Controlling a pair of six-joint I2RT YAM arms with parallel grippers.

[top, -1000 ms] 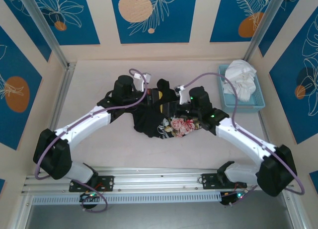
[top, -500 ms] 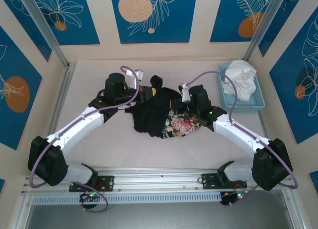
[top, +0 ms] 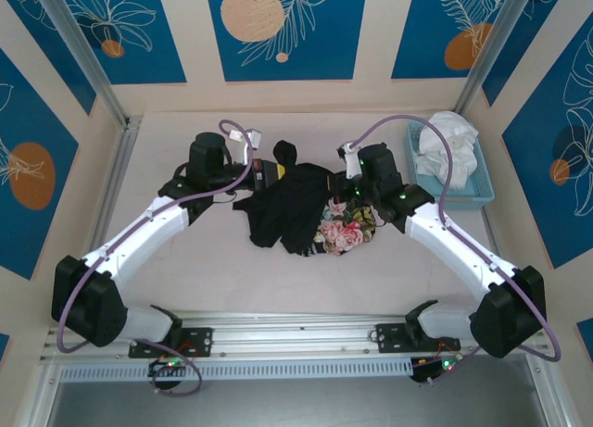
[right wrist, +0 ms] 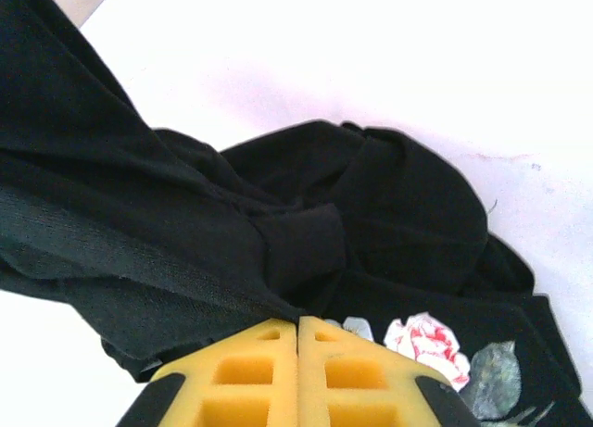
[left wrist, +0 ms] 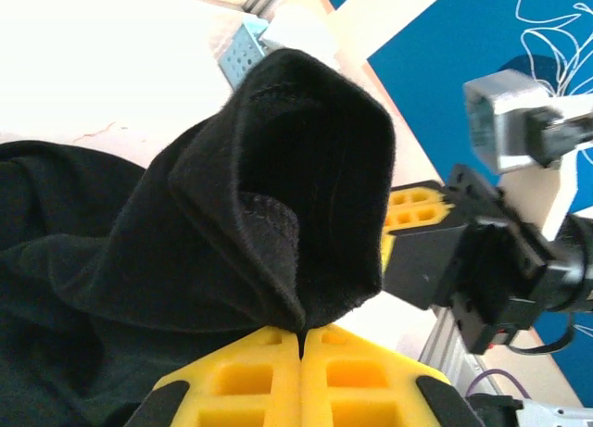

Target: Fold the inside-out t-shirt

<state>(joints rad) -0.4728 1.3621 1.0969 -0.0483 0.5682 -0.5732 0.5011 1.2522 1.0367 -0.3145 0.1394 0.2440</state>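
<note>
White shells along the long links of the left arm point(top: 139, 237) and the right arm point(top: 454, 251), with bulky black housings at shoulder, elbow and wrist. A purple cable point(top: 229, 124) strung along each, base to wrist. Small green lights point(top: 405, 195) near the right wrist. Black base mounts point(top: 176, 339). Yellow pads with square pockets, black-framed, on the left end effector point(left wrist: 299, 332) and the right end effector point(right wrist: 297, 320).

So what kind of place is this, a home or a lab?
Probably a robot test cell: left arm and right arm bolted to an aluminium rail, blue printed wall panels, black t-shirt on the table.
</note>
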